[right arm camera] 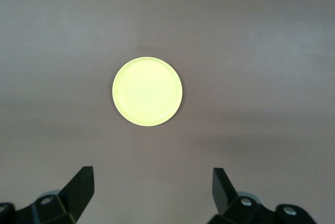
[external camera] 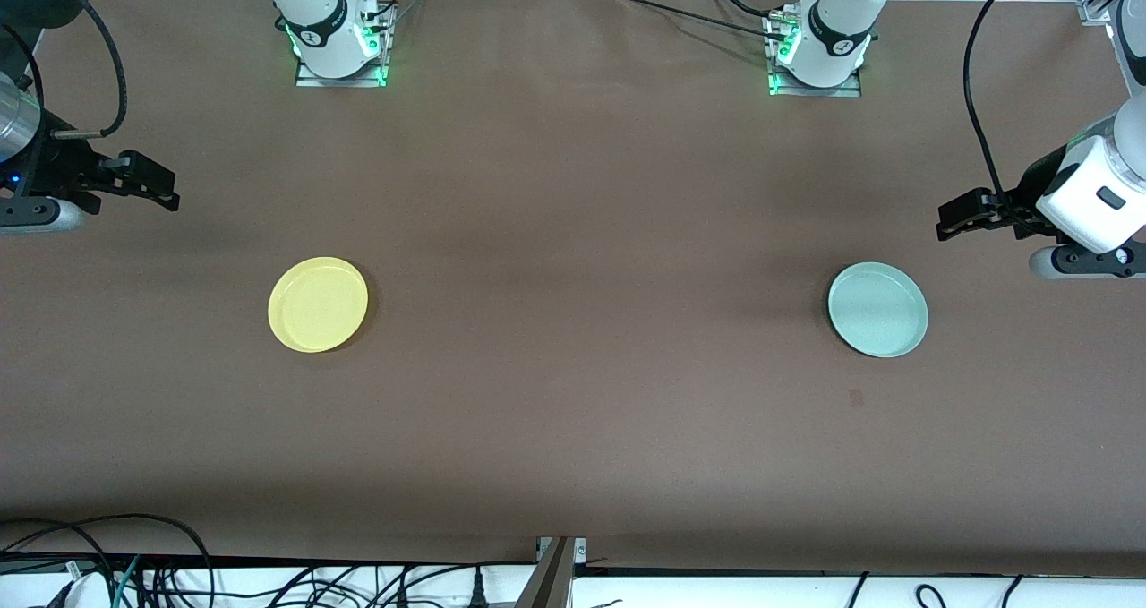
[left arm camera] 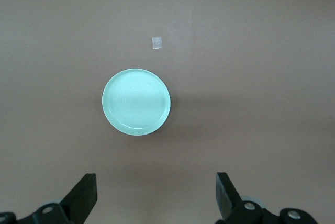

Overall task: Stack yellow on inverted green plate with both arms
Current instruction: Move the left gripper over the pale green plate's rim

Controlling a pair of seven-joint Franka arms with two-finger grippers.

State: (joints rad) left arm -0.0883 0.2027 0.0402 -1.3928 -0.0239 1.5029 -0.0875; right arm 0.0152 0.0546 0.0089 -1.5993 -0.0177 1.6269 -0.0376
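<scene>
Both plates lie rim-up, well apart: yellow [external camera: 318, 304] at 9 o'clock, green plate [external camera: 877, 310] at 3. Left gripper [external camera: 951, 221] and right gripper [external camera: 161, 189] hover wide, empty, awaiting pickup.

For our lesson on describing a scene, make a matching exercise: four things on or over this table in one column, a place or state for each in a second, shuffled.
Things:
1. yellow plate
2. green plate
3. left pincer
4. small pale tag

Places or states:
A. open, up in the air
B. toward the right arm's end
C. rim up, toward the left arm's end
D. flat on the cloth beside the green plate

Pairs: 1-B, 2-C, 3-A, 4-D
</scene>
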